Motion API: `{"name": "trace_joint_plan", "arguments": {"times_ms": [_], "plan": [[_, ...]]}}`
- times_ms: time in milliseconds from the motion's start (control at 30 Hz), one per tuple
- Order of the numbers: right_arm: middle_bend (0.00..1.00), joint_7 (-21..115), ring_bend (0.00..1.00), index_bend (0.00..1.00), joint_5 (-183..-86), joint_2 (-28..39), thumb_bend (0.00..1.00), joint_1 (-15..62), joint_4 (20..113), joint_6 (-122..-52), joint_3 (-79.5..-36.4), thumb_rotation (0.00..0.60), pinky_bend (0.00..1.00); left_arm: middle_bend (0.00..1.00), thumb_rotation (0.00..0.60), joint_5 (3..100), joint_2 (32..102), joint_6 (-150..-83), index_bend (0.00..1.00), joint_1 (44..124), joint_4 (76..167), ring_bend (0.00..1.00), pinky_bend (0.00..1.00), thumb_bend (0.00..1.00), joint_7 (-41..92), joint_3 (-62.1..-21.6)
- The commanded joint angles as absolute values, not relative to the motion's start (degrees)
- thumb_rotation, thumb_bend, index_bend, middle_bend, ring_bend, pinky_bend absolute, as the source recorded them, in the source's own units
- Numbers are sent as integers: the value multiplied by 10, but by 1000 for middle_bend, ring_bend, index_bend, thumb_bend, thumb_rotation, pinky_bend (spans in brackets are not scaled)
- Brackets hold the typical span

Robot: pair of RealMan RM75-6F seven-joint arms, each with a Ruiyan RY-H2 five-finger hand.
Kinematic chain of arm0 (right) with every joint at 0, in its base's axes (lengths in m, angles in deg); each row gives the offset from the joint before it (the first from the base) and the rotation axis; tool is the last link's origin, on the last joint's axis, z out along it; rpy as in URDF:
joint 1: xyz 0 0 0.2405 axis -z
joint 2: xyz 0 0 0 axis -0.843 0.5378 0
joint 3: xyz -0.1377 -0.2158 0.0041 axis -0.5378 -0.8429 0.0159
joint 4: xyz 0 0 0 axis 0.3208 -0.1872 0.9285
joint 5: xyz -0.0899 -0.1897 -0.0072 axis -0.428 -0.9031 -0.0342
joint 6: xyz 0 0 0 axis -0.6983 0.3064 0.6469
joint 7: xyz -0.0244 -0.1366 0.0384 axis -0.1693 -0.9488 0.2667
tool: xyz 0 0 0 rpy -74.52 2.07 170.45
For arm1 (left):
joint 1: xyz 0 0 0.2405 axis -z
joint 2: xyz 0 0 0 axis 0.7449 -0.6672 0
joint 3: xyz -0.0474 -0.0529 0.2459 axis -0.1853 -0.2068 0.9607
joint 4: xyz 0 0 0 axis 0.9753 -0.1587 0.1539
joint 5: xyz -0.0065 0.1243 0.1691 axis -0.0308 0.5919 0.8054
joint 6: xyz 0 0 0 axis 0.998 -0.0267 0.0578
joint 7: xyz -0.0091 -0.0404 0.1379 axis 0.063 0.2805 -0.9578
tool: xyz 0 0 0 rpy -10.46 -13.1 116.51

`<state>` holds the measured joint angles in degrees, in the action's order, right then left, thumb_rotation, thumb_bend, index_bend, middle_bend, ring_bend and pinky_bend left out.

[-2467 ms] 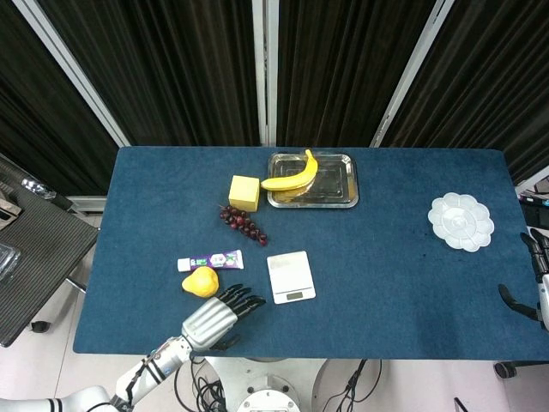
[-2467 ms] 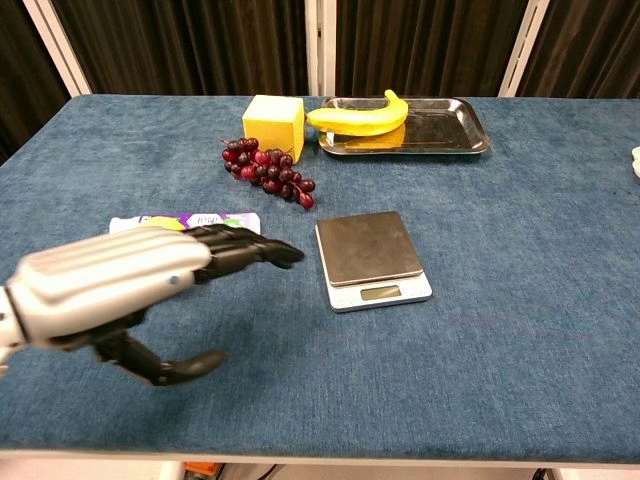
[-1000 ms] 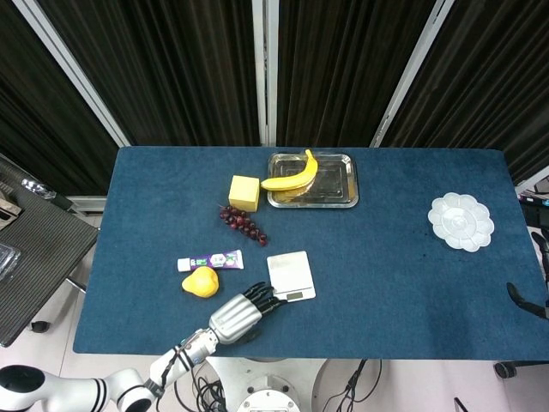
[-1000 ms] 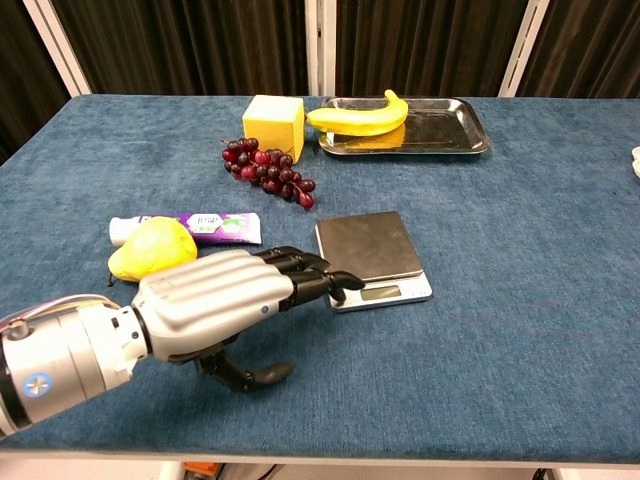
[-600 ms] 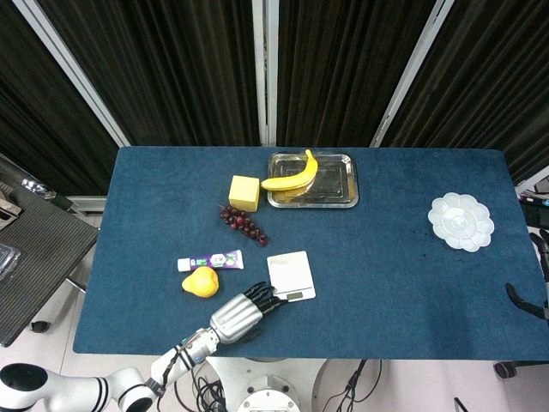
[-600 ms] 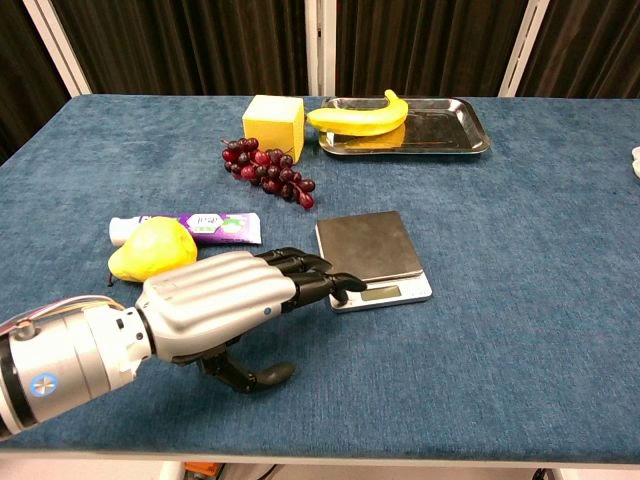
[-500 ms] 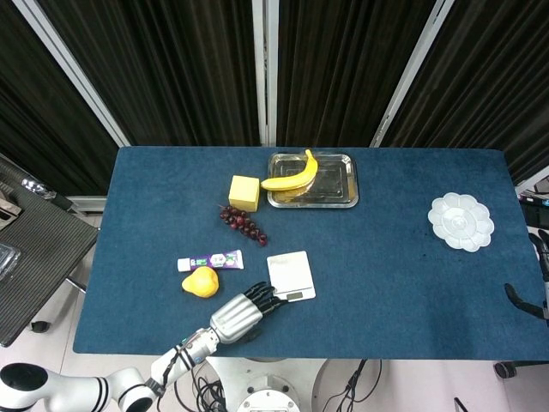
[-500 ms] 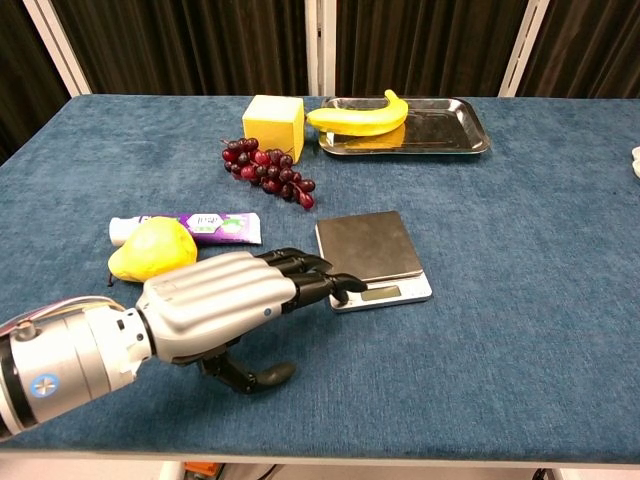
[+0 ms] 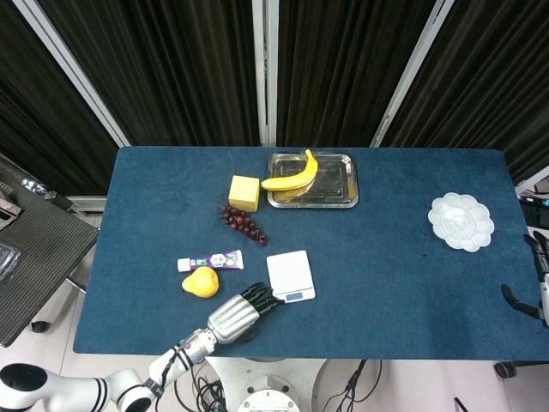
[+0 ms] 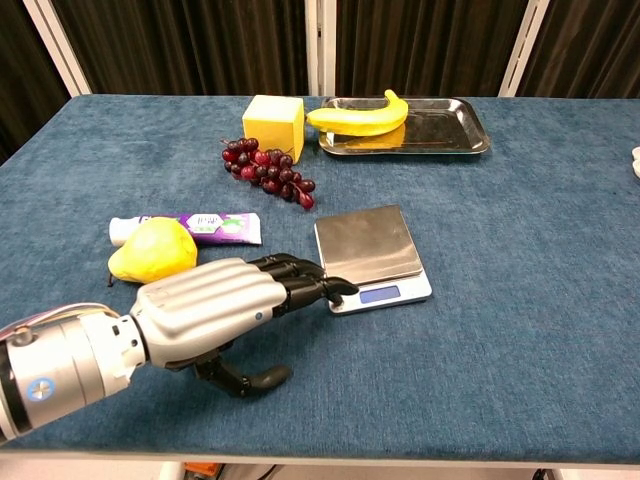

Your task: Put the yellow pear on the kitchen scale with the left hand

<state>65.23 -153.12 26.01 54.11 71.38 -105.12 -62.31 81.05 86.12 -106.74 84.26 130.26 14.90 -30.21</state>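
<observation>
Chest view gives the close look: a nappy blue cloth covers the table, and the left hand lies low over it, silver ribbed shell on the back, dark jointed fingers stretched forward and slightly apart, the thumb curling underneath. It holds nothing. The fingertips sit right at the near left corner of the kitchen scale, though whether they actually touch it cannot be told. The scale is a flat square with a brushed metal plate on a pale base, and its small display strip glows blue.

The yellow pear rests on the cloth just left of the hand's back, apart from it, rounded and smooth with a mottled yellow skin, its narrow end pointing left. Right behind it, touching or nearly so, lies a toothpaste tube, white and purple. Further back sit a knobbly dark red bunch of grapes, a plain yellow cube, and a shiny rectangular metal tray with a curved banana resting across it.

Head view shows the left forearm coming in from the bottom edge at a slant toward the scale. At the far right edge, the right hand hangs beside the table, only partly in frame; its fingers are open. A white flower-shaped palette lies near that end.
</observation>
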Motion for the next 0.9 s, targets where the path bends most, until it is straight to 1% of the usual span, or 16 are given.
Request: {"name": "trace_joint_plan", "arguments": {"times_ms": [33,267,500,733,900], "plan": [[0,650,0,0,-1531,260,224,541,715,-1051,-623,600,0,183,600,812,864,-1068,50,843,1300,0,0,407,152,-300],[0,646,0,0,-1532,258,225,540,716,-1048,-625,600,0,193,600,814,873,-1060,50,847,1289,0,0,407,160,-293],[0,646,0,0,-1532,257,227,542,716,-1050,-625,600,0,193,600,817,875,-1067,50,848,1286,0,0,407,164,-295],[0,650,0,0,-1534,261,229,544,720,-1056,-623,600,0,140,600,845,842,-1121,50,846,1334,0,0,407,152,-312],[0,647,0,0,-1539,262,230,543,726,-1060,-624,600,0,122,600,865,799,-1165,50,843,1386,0,0,408,140,-329]]}}
